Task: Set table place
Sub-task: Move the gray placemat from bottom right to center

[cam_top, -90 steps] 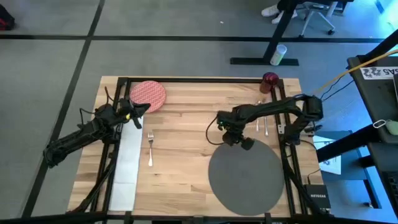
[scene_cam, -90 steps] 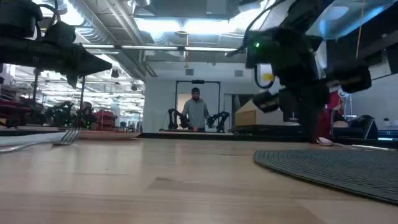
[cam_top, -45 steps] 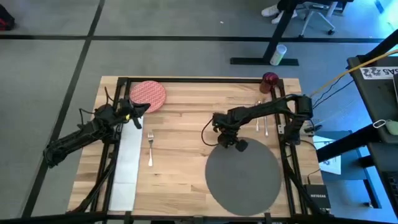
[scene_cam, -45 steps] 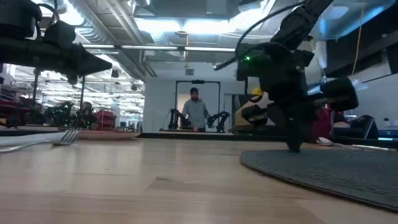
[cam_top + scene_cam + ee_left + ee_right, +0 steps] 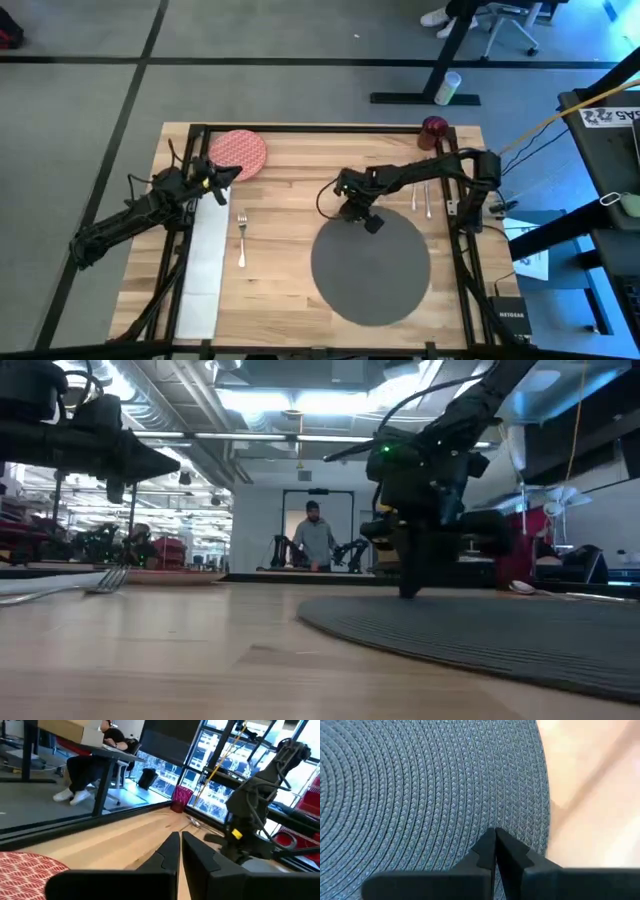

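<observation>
- Over the last second the dark grey mat (image 5: 370, 266) slid to the left across the bench (image 5: 300, 190), away from the right edge and toward the middle; the right gripper (image 5: 358, 212) moved with it.
- In the right wrist view the right gripper's fingers (image 5: 487, 851) were pressed together, their tips down on the woven mat near its rim. I judged that I was dragging the mat with them, not lifting it.
- For the task this meant the base of the place was coming to the centre, and I judged that the other pieces must be put on or around it afterwards.
- The left gripper (image 5: 222, 177) waited near the far left of the bench, beside the red plate (image 5: 237, 152), fingers (image 5: 172, 851) together and holding nothing.
- The fork (image 5: 241, 238) lay just beside the white napkin (image 5: 203, 268), which lay along the left edge.
- Two more pieces of cutlery (image 5: 420, 196) lay on the right, well apart from the fork; I could not tell which was the knife or spoon.
- Containers: the small dark red cup (image 5: 434, 127) stood at the far right corner; I could not see inside it. The plate had nothing on it.
</observation>
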Controlling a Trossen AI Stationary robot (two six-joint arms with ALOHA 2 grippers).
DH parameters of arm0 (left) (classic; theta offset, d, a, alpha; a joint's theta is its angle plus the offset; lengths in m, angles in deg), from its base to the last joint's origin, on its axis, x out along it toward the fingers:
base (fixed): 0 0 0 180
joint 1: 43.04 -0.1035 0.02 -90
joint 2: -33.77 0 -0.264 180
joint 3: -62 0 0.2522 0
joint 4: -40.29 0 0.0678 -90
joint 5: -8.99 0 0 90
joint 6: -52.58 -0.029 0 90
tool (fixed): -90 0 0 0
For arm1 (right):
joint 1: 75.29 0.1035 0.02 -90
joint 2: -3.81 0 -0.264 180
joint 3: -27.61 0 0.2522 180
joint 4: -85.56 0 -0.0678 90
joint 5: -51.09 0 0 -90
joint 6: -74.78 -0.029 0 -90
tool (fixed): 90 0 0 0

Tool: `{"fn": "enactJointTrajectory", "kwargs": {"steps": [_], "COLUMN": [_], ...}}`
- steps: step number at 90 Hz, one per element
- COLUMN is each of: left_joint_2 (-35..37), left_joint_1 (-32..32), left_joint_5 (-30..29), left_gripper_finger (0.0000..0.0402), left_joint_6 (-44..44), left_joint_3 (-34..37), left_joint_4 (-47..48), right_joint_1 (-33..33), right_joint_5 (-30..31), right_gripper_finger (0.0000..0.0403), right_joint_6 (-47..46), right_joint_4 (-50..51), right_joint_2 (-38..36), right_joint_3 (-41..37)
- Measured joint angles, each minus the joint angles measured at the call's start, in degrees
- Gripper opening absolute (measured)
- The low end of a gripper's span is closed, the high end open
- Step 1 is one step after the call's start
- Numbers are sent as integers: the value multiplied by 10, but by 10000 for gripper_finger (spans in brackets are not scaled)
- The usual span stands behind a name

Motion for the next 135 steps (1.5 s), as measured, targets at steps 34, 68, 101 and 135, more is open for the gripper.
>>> {"fn": "enactJointTrajectory", "kwargs": {"steps": [34, 68, 101, 135], "left_joint_2": [0, 0, -3, -51], "left_joint_1": [0, 32, 109, 146], "left_joint_5": [0, 40, 42, 40], "left_gripper_finger": [0, 0, 0, 0], "left_joint_6": [2, -46, -75, -76], "left_joint_3": [0, 0, 0, 0], "left_joint_4": [3, -4, -4, -3], "right_joint_1": [-76, -86, -6, -63], "right_joint_5": [16, 14, -8, 6], "right_gripper_finger": [0, 0, 0, 0], "right_joint_6": [6, 28, 15, 15], "right_joint_4": [-80, 36, 128, 35], "right_joint_2": [10, -12, 9, 41], "right_joint_3": [-1, 42, 39, 63]}}
